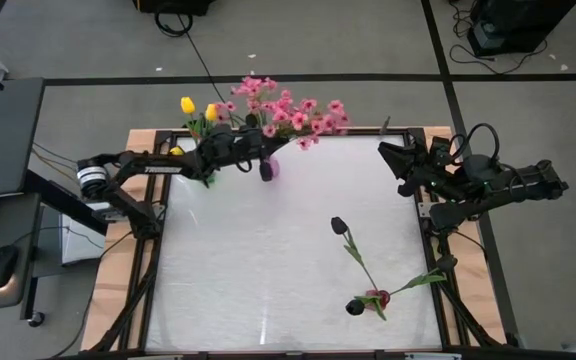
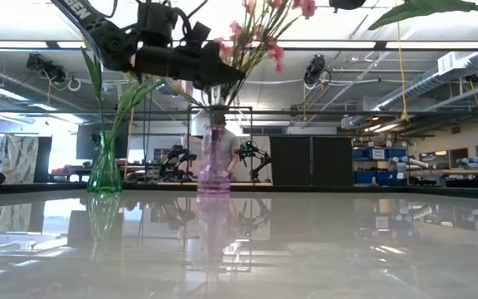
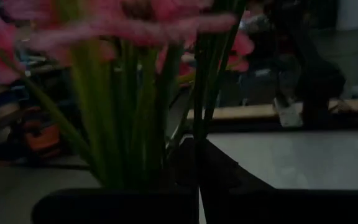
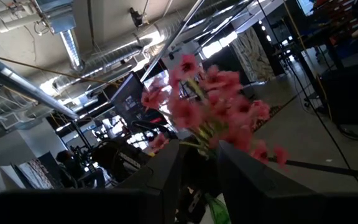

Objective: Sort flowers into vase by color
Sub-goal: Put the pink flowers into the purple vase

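Note:
A pink vase [image 2: 213, 166] at the table's far edge holds sprays of pink flowers [image 1: 288, 110]. To its left a green vase [image 2: 104, 170] holds yellow tulips [image 1: 188, 105]. My left gripper [image 2: 235, 76] reaches level from the left into the pink stems just above the pink vase's mouth, and is shut there [image 3: 199, 162]. Three dark tulips [image 1: 340, 226] [image 1: 356, 305] stand in a red vase at the near right, their stems spreading. My right gripper [image 1: 393, 165] waits open above the far right corner, with nothing between its fingers [image 4: 197, 180]. My left gripper pinches a thin green stem [image 3: 202, 115] of a pink flower between its two fingertips. The fingers come in level from the table's left and lie across the stem. The stem stands upright with its blossoms above. My own fingers hide its lower end.
The wooden table edge [image 1: 143, 135] frames the white top. The middle and near left of the top lie bare. The pink and green vases stand close together at the far left. The room beyond shows shelving and other equipment.

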`<state>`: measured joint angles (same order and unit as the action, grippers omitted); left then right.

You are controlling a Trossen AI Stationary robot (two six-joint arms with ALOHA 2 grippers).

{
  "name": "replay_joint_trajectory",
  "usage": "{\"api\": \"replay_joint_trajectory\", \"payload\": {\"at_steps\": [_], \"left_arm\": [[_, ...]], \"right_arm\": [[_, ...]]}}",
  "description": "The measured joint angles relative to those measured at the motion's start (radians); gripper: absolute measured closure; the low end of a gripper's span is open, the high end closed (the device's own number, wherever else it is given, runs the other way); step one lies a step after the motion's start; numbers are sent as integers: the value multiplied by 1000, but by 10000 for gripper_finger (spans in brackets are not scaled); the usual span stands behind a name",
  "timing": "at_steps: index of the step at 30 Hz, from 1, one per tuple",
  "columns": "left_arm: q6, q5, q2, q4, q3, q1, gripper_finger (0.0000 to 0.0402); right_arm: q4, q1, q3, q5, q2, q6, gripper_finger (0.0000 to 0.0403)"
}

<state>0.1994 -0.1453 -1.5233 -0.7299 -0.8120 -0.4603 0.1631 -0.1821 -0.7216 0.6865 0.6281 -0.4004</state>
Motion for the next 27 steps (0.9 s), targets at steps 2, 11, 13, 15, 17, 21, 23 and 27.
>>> {"api": "replay_joint_trajectory", "payload": {"at_steps": [2, 11, 13, 15, 17, 21, 23, 27], "left_arm": [[22, 19, 28, 68, 0, -1, 393], [21, 11, 63, 126, 0, -2, 393], [21, 10, 64, 122, 0, -2, 393], [21, 10, 64, 122, 0, 0, 393], [21, 10, 64, 119, 0, 2, 393], [21, 10, 83, 122, 0, 4, 393], [18, 10, 97, 136, 0, 4, 393], [11, 10, 111, 185, 0, 4, 393]], "right_arm": [[0, 0, 0, 0, 0, 0, 289], [0, 0, 0, 0, 0, 0, 289], [0, 0, 0, 0, 0, 0, 289], [0, 0, 0, 0, 0, 0, 289], [0, 0, 0, 0, 0, 0, 289], [0, 0, 0, 0, 0, 0, 289], [0, 0, 0, 0, 0, 0, 289], [0, 0, 0, 0, 0, 0, 289]]}}
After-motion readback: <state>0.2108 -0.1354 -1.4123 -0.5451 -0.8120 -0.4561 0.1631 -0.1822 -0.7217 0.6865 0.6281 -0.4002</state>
